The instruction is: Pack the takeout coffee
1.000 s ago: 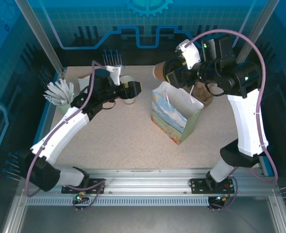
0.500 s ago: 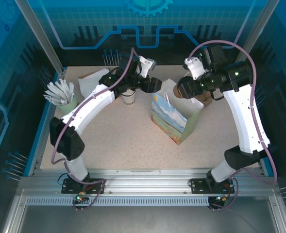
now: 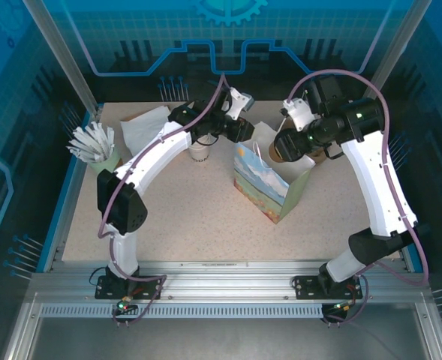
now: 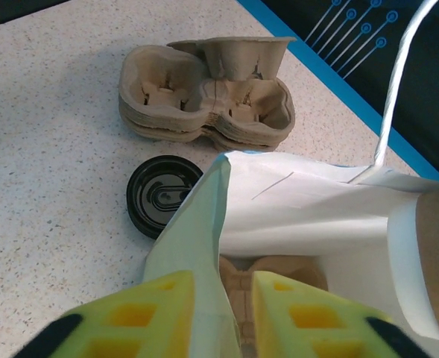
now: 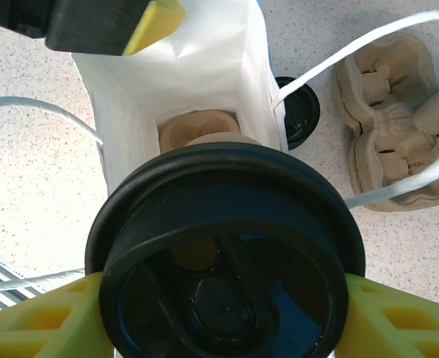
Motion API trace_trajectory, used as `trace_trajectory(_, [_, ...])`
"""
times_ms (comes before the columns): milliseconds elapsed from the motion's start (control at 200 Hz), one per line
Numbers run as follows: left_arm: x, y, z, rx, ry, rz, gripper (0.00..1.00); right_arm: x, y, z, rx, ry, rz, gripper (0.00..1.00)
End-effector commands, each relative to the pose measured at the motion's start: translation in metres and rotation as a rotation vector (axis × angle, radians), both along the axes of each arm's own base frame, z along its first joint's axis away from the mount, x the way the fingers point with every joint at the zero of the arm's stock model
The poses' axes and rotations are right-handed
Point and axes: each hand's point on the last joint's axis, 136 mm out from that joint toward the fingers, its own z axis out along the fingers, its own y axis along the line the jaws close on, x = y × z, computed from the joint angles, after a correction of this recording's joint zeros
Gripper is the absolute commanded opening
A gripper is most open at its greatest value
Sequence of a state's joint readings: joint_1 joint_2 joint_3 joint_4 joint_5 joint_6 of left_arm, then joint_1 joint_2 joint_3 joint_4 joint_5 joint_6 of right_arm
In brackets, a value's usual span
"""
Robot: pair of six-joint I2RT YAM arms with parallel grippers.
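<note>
Left hand (image 4: 219, 287) swung over from the white cup (image 3: 199, 154), now closing on the paper bag (image 3: 269, 187) rim, right hand (image 5: 219, 313) still grasping the takeout coffee (image 5: 226, 224), lowered to just above the bag's open mouth

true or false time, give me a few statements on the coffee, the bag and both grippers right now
1. The right gripper holds the coffee above the open bag. True.
2. The coffee has no lid. False: a black lid is on it.
3. The left gripper straddles the bag's rim. True.
4. The bag is empty. False: a carrier lies at its bottom.
5. A loose lid lies on the table beside the bag. True.
</note>
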State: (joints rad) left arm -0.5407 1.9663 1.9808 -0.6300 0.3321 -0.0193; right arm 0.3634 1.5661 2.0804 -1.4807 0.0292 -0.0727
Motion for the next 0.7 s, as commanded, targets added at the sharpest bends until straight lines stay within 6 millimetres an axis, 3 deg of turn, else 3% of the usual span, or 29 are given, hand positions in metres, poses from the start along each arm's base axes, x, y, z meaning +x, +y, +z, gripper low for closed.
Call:
trace_trajectory(0, [-0.005, -0.007, 0.004, -0.009, 0.003, -0.042, 0.20, -0.004, 0.000, -0.009, -0.005, 0.051, 0.019, 0.44])
trace_trajectory(365, [-0.009, -0.009, 0.003, -0.006, 0.002, -0.070, 0.01, -0.008, 0.002, -0.036, -0.083, 0.167, 0.043, 0.43])
trace_trajectory(695, [-0.014, 0.001, 0.012, -0.008, -0.014, -0.025, 0.00, -0.016, 0.009, -0.059, -0.144, 0.246, 0.057, 0.43])
